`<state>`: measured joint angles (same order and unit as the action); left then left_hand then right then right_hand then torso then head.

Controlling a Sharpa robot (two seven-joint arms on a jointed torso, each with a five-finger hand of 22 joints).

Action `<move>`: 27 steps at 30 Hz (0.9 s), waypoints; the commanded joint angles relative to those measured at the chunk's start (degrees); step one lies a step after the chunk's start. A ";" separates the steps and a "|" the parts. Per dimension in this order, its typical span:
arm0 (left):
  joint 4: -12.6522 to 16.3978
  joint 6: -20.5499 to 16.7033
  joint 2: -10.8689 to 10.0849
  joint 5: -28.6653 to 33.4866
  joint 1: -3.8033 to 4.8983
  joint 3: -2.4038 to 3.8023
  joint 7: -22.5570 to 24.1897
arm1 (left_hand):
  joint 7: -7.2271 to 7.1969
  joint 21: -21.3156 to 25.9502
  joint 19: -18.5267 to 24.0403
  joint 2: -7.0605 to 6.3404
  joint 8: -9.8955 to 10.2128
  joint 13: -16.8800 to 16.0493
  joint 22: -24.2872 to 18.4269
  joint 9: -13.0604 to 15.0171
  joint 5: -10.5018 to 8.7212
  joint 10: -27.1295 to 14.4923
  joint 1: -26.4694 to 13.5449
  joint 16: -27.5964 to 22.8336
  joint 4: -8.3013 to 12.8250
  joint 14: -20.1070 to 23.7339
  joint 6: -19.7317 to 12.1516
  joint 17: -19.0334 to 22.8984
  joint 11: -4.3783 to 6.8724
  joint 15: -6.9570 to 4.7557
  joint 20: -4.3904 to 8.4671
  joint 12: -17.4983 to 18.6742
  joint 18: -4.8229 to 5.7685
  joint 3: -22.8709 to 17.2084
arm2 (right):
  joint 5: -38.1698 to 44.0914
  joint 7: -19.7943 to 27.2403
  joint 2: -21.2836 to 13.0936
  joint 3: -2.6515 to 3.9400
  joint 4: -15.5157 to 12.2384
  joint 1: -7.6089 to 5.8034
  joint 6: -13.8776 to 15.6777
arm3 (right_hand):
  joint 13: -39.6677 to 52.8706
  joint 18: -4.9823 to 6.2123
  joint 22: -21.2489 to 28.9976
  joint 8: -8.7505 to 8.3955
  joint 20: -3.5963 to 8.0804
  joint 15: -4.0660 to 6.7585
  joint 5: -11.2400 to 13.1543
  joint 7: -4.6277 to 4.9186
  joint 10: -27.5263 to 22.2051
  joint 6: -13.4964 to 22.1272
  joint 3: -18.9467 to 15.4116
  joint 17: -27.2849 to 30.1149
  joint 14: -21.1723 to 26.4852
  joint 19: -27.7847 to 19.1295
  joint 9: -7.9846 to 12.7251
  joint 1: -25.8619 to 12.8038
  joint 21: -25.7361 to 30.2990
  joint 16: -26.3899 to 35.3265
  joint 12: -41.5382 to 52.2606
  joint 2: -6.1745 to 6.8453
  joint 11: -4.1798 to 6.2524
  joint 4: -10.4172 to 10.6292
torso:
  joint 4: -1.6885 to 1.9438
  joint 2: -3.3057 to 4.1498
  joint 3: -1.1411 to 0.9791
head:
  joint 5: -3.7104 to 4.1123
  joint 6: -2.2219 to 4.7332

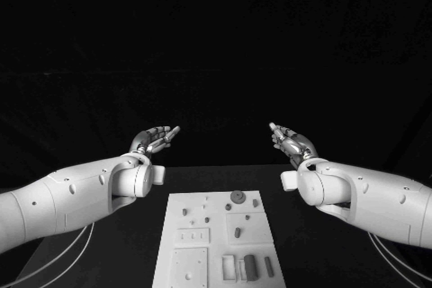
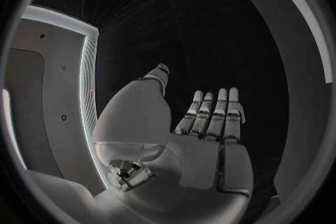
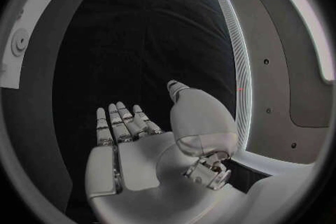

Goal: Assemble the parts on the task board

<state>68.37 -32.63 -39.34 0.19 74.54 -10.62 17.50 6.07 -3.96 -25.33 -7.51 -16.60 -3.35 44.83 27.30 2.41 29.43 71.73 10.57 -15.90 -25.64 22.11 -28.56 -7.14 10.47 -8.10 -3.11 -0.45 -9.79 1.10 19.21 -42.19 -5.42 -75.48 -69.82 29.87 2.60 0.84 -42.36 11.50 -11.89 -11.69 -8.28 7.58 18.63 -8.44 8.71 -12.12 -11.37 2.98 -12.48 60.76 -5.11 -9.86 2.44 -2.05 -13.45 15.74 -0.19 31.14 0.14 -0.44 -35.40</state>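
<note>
White task board (image 1: pixel 220 238), lower centre of frame, small parts (image 1: pixel 238 197) lying on it. Left hand (image 1: pixel 153 139) and right hand (image 1: pixel 293 141) raised mid-frame, fingers spread, holding nothing.

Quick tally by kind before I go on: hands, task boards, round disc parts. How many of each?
Hands: 2, the left hand and the right hand, both holding nothing
Task board: 1
Round disc part: 1
Total: 4; the other parts on the board are too small to count.
</note>
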 commanded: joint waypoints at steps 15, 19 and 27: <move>-3.70 20.58 -0.44 -10.26 1.83 -2.99 -7.41 | 4.24 -3.71 -12.62 2.78 -5.58 -2.36 1.27 1.69 0.58 19.07 14.88 6.28 1.56 -13.15 15.12 -2.36 -4.02 2.09 1.18 -5.83 -4.21 1.02 | 31.45 -4.57 6.05 -3.84 19.79 -4.56 -14.55 | 2.76 4.77 -31.56 13.25 -0.38 -1.59 -1.17 6.83 28.24 -21.85 -3.46 -8.91 -21.52 16.46 -8.67 20.01 -5.64 -12.14 6.98 1.68 0.37 -8.69 | 0.30 1.33 0.51 | 0.35 -1.34; -2.74 21.20 -1.37 -11.37 1.85 -2.98 -7.31 | 5.00 -6.32 -20.04 2.44 -6.04 -2.81 1.41 1.11 0.59 24.57 18.68 10.51 1.84 -22.09 19.23 -3.89 -3.86 -0.94 2.72 -7.53 -6.00 0.89 | 40.01 -5.96 6.71 -3.83 20.48 -4.45 -14.99 | 2.75 7.70 -30.23 13.81 0.04 1.14 -1.18 5.34 34.03 -27.08 -3.77 -10.22 -29.79 24.25 -8.21 21.66 -6.61 -14.94 7.75 3.01 1.83 -10.60 | 0.60 2.17 0.44 | 0.58 -1.41; 5.24 22.13 -7.49 -12.09 2.26 -2.92 -6.76 | 3.79 -7.86 -26.54 2.71 -6.47 -3.89 0.93 0.12 0.57 32.53 21.52 13.08 0.81 -28.75 24.80 -5.55 -0.69 -3.89 4.26 -9.95 -6.78 1.87 | 62.26 -11.18 7.11 -3.56 17.48 -4.93 -20.97 | 2.56 10.56 -28.22 12.87 -0.16 3.58 -1.23 4.29 40.86 -32.84 -3.83 -11.82 -37.46 32.19 -7.21 21.26 -6.14 -15.32 7.05 4.95 3.82 -13.34 | 0.96 4.20 0.06 | 0.94 -0.57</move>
<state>72.30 -13.54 -46.74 -9.49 76.63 -13.53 9.71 9.98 -11.65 -51.51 -4.74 -22.87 -7.17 45.69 27.46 2.86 61.51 92.97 23.51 -15.01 -54.06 46.62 -34.02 -8.01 6.76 -3.95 -12.87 -6.30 -8.11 47.03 9.71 -35.08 -9.02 -57.19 -74.63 12.10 5.10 8.42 -71.23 24.11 -12.05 -10.07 -9.16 10.00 53.33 -35.99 4.94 -22.56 -42.14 28.71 -20.11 81.21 -11.09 -23.95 9.26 1.40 -11.26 4.61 0.66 34.16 0.45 0.52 -36.39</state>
